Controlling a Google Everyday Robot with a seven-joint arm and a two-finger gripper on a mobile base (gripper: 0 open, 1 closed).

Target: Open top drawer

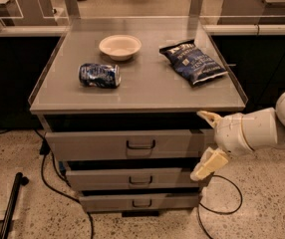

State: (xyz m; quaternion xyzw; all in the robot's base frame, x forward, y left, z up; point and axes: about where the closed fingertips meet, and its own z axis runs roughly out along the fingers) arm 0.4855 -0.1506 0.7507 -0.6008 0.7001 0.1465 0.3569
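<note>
The top drawer (92, 144) is the widest of three grey metal drawers under the table top, with a small dark loop handle (140, 145) centred on its front. Its front stands out slightly further than the two narrower drawers (132, 179) below. My gripper (205, 142) is at the right end of the top drawer's front, level with it and to the right of the handle. It is open, with one cream finger (208, 116) above and the other below. It holds nothing.
On the grey table top (142, 91) lie a blue can on its side (99, 75), a white bowl (120, 47) and a dark blue chip bag (193, 62). Black cables (48, 178) run on the speckled floor, and a dark pole (12, 203) lies at the lower left.
</note>
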